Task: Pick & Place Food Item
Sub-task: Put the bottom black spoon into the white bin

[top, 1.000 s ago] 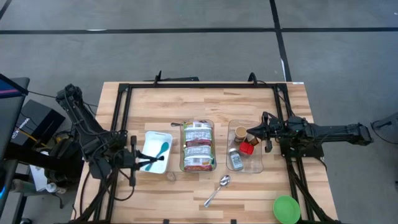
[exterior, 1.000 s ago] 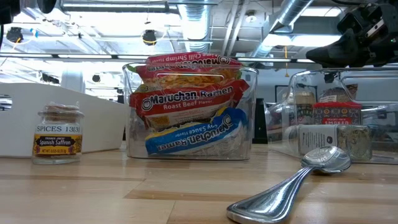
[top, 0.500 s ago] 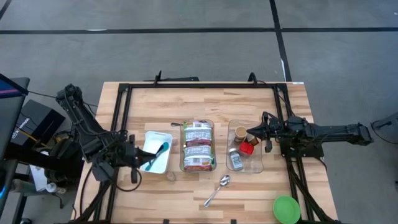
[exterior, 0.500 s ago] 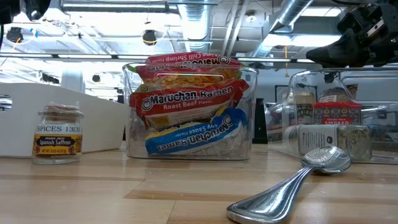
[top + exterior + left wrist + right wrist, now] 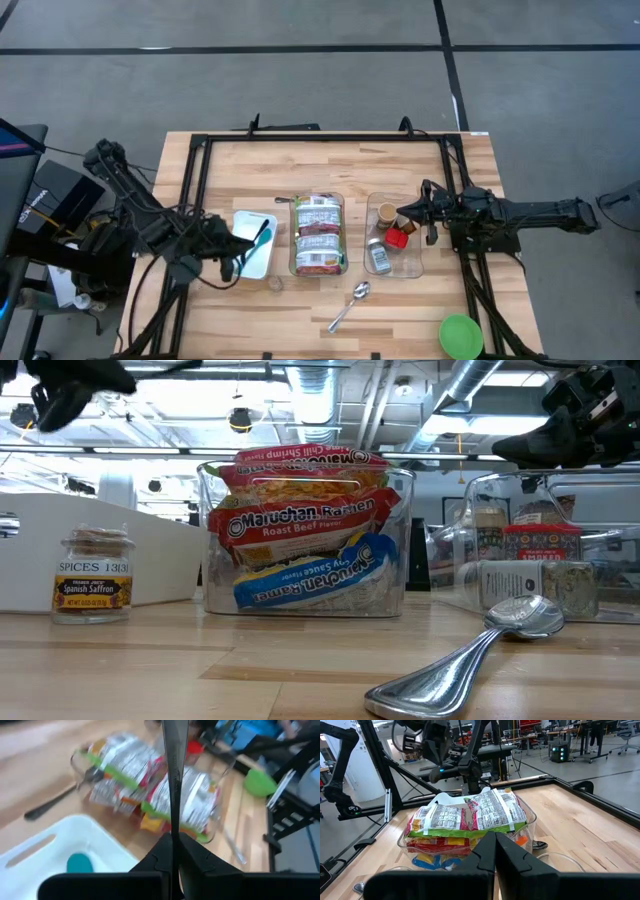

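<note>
A clear bin point(image 5: 319, 235) at mid table holds several ramen packets point(image 5: 300, 520); it also shows in the left wrist view point(image 5: 150, 790) and the right wrist view point(image 5: 470, 820). A small saffron jar point(image 5: 92, 575) stands on the table near the white bin point(image 5: 252, 245), which holds a teal spoon point(image 5: 262, 238). My left gripper point(image 5: 240, 258) is shut on a black utensil, above the white bin's near left part point(image 5: 173, 780). My right gripper point(image 5: 403, 213) is shut and empty, above the clear tray point(image 5: 393, 240) of spice jars point(image 5: 495, 837).
A metal spoon point(image 5: 350, 305) lies near the table's front. A green bowl point(image 5: 460, 335) sits at the near right corner. A red-capped jar point(image 5: 397, 237) and a jar lying on its side point(image 5: 378, 257) are in the clear tray. A black frame point(image 5: 320, 140) rims the table.
My left gripper has swung toward the table's right edge, from beside the white bin to above its near left part, turning as it went. My right arm has kept still. Only the black utensil in my left gripper has moved.
</note>
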Motion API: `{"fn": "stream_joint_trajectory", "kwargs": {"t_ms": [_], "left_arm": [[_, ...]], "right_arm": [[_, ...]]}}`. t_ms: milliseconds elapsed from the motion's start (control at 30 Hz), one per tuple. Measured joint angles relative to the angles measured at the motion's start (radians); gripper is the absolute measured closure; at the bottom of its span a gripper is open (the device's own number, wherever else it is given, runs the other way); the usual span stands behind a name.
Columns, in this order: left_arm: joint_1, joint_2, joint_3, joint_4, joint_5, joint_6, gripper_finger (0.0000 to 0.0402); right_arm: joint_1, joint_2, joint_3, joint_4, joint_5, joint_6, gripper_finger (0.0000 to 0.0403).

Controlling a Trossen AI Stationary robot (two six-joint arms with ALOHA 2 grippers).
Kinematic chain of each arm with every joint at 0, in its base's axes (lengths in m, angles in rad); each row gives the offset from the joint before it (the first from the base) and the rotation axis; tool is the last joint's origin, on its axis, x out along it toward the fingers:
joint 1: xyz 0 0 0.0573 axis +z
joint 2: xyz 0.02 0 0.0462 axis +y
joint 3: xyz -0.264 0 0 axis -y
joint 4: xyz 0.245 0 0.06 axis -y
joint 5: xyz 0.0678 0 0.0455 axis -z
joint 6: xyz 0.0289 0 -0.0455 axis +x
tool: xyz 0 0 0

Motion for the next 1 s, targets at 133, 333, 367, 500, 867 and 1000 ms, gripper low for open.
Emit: {"fn": "stream_joint_trajectory", "kwargs": {"t_ms": [133, 333, 367, 500, 867, 1000], "left_arm": [[0.085, 0.000, 0.000, -0.028, 0.126, -0.011, 0.0395], [0.209, 0.000, 0.000, -0.089, 0.301, -0.098, 0.0395], [0.223, 0.000, 0.000, -0.099, 0.324, -0.099, 0.0395], [0.262, 0.001, 0.000, -0.140, 0.397, -0.130, 0.0395], [0.273, 0.019, -0.044, -0.164, 0.422, -0.179, 0.0395], [0.273, 0.020, -0.110, -0.117, 0.426, -0.211, 0.0395]], "right_arm": [[0.000, 0.000, 0.000, 0.000, 0.000, 0.000, 0.0402], [0.000, 0.000, 0.000, 0.000, 0.000, 0.000, 0.0402], [0.000, 0.000, 0.000, 0.000, 0.000, 0.000, 0.0402], [0.000, 0.000, 0.000, 0.000, 0.000, 0.000, 0.0402], [0.000, 0.000, 0.000, 0.000, 0.000, 0.000, 0.0402], [0.000, 0.000, 0.000, 0.000, 0.000, 0.000, 0.0402]]}}
